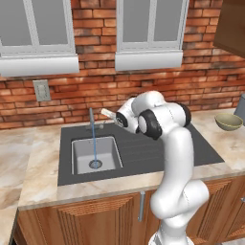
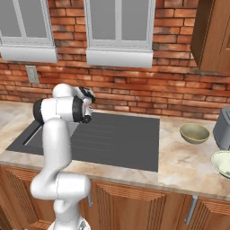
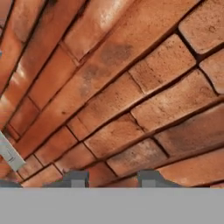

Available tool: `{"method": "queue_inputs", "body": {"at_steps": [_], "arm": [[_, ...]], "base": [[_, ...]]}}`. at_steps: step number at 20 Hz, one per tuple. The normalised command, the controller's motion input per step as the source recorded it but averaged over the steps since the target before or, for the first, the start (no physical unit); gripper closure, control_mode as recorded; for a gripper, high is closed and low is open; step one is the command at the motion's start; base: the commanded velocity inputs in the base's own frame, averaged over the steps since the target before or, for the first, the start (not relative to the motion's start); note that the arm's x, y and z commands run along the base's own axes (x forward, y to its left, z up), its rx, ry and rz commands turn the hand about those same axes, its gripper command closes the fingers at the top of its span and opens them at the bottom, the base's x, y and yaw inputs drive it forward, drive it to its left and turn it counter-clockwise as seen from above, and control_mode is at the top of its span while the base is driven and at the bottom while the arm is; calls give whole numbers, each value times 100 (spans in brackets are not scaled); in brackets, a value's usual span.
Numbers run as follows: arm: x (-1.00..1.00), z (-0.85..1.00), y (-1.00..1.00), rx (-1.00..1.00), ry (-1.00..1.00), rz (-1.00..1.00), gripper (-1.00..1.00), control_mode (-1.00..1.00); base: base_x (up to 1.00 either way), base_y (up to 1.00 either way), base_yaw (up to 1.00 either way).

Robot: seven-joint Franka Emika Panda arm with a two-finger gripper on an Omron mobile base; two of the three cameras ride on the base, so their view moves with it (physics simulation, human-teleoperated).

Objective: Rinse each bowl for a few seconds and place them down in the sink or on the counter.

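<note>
Water ran from the thin grey faucet [image 1: 91, 119] into the dark grey sink [image 1: 143, 153]. The gripper [image 3: 111, 178], fingertips apart, held nothing. Both bowls, olive-tan [image 2: 194, 133] and cream-green [image 2: 222, 163], sat near the worktop's right end; fetching one seemed next.

Marble counter [image 2: 179, 164] — sink [image 1: 143, 153] inset, two bowls [image 2: 194, 133] resting.
</note>
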Motion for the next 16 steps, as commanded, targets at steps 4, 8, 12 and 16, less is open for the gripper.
{"method": "queue_inputs", "body": {"at_steps": [4, 8, 12, 16], "arm": [[-10, 88, -43, 14, 0, 0, -100, -100], [-40, 66, -41, 13, 11, -4, -100, -100], [-35, 21, -46, 7, 38, -13, -100, -100], [-26, 5, -37, 2, 45, -14, -100, -100]], "base": [[0, 0, 0], [0, 0, 0], [0, 0, 0], [0, 0, 0]]}}
